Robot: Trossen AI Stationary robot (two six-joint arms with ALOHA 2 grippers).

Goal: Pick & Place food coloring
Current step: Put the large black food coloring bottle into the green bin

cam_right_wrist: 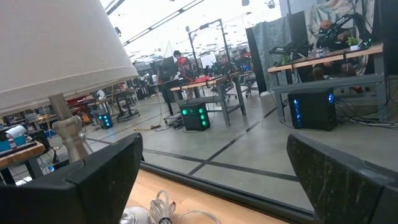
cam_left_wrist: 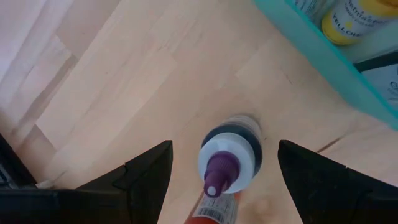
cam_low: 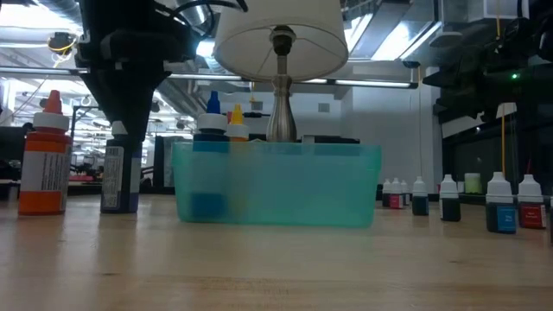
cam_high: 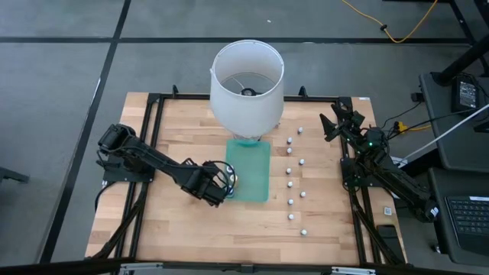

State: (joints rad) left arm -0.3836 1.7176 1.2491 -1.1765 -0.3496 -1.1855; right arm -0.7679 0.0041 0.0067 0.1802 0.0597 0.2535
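Note:
A small dark food coloring bottle with a white collar and a purple tip stands upright on the wooden table, just left of the teal tray. My left gripper points down over it, open, one finger on either side and clear of it. In the low view the gripper hangs right above this bottle. Inside the tray stand bottles with a blue cap and a yellow cap. Several more bottles stand in a loose row right of the tray. My right gripper waits open at the far right.
A white-shaded lamp stands just beyond the tray's far end. An orange bottle with a red cap stands on the table near the dark one. A black frame runs along the table's edges. Bare wood lies toward the near edge.

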